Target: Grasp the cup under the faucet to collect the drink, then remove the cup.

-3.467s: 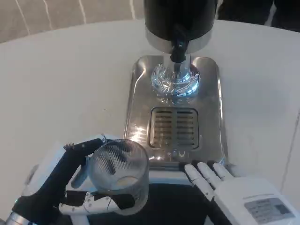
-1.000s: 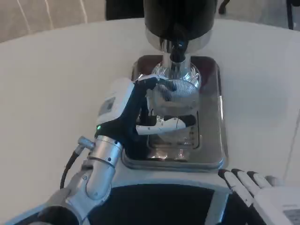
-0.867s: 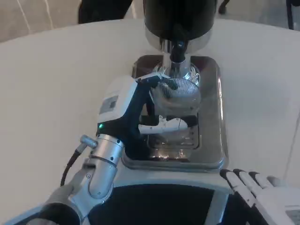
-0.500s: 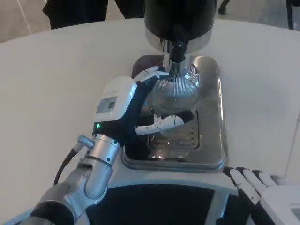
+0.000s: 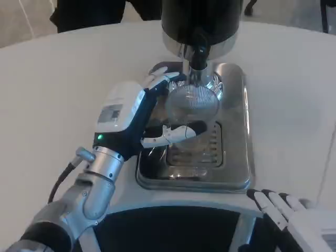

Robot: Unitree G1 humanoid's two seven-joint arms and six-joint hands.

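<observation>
Left hand [image 5: 137,113] is letting go of the clear ribbed glass cup [image 5: 192,107] beneath the black faucet [image 5: 198,56].
Right hand [image 5: 294,220] is held open, fingers side by side, off to the right above the white table [image 5: 63,79].

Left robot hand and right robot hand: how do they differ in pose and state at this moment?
The left robot hand is stretched out over the metal tray, releasing the clear ribbed cup under the faucet; the right robot hand is held up near the table's front edge, holding nothing. The left's fingers are spread open around the cup; the right's lie straight. Both have white backs and white-and-black fingers.
</observation>
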